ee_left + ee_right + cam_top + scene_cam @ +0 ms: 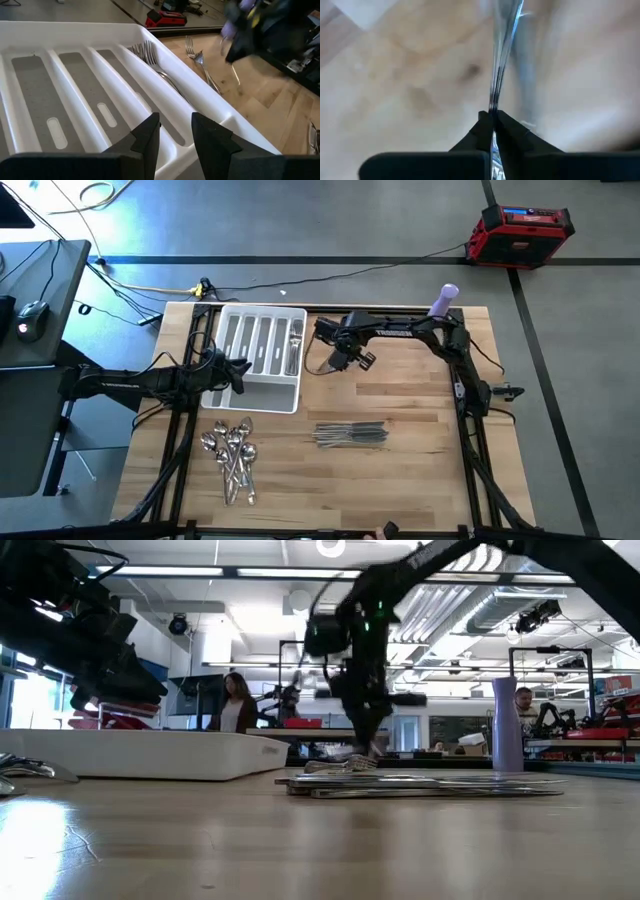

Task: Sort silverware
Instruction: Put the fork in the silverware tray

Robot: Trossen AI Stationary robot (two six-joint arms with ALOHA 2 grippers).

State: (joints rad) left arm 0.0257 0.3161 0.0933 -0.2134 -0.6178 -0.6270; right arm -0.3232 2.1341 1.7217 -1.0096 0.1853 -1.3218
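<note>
Jaws of the right gripper (pixel 493 131) are pinched tight on a thin piece of silverware (pixel 501 50), seen edge-on, above the bare wood just beside the white tray (pixel 262 394) toward the far edge of the surface (pixel 420 395); whether it is a fork or a knife cannot be told. Along the near edge lie a heap of spoons (pixel 232 455) and, toward the middle, a row of knives (pixel 350 434). Farther back, the left gripper (pixel 175 132) hovers with its jaws partly open and empty over the tray's left part, with forks (pixel 150 55) in one end compartment.
</note>
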